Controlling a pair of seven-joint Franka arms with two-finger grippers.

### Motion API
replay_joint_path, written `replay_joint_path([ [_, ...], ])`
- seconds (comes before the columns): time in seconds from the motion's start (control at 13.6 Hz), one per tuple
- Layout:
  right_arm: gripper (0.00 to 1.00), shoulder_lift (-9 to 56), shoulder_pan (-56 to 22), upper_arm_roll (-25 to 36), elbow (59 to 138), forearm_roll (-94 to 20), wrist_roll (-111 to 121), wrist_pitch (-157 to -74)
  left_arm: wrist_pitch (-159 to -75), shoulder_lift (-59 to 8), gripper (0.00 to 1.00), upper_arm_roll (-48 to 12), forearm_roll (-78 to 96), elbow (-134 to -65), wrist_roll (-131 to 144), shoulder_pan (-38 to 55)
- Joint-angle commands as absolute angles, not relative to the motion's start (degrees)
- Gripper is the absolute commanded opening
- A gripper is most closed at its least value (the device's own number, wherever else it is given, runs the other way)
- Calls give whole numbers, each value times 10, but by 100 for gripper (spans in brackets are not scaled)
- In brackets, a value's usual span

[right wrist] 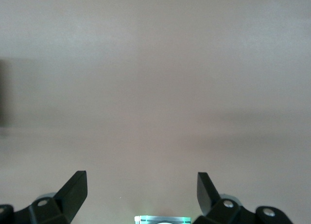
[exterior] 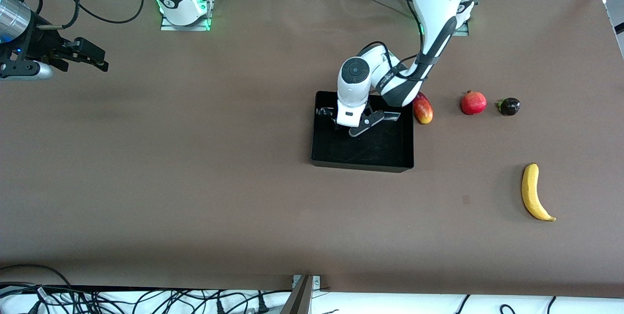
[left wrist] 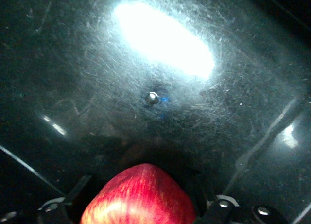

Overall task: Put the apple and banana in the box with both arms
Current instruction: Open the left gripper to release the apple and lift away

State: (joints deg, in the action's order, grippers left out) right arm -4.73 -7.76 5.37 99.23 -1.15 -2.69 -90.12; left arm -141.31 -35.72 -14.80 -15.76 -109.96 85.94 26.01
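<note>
Apple [left wrist: 141,197], firm, smooth and roll-prone, is sitting in the box between the opening fingers of my left gripper [exterior: 358,126], while my right gripper [right wrist: 142,190] is waiting spread apart above bare table [exterior: 195,182].

We note the box [exterior: 363,150]: black plastic, glossy, its floor finely scratched and throwing back a bright glare. The apple [left wrist: 141,197] has smooth, faintly streaked red skin. The desk [exterior: 195,182] carries a matt brown covering. The banana [exterior: 532,192] looks smooth and waxy; the arm shells are glossy white plastic.
</note>
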Motion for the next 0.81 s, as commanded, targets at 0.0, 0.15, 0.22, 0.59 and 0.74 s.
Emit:
replay_joint_path([
  [0.0, 100, -42, -67, 40, 985, 0, -19, -904, -1316, -345, 100, -150, -167, -1051, 862, 258],
  [0.15, 100, -26, -68, 41, 960, 0, -18, -903, -1230, -334, 100, -182, -163, -1004, 856, 218],
  [0.22, 100, -19, -70, 40, 955, 3, -17, -901, -1186, -328, 100, -192, -144, -977, 833, 196],
  [0.59, 100, -13, -82, 40, 952, 26, -28, -908, -1074, -268, 100, -182, -65, -902, 567, 55],
  [0.74, 100, -6, -83, 40, 945, 28, -27, -921, -1074, -267, 100, -147, -64, -893, 422, 10],
])
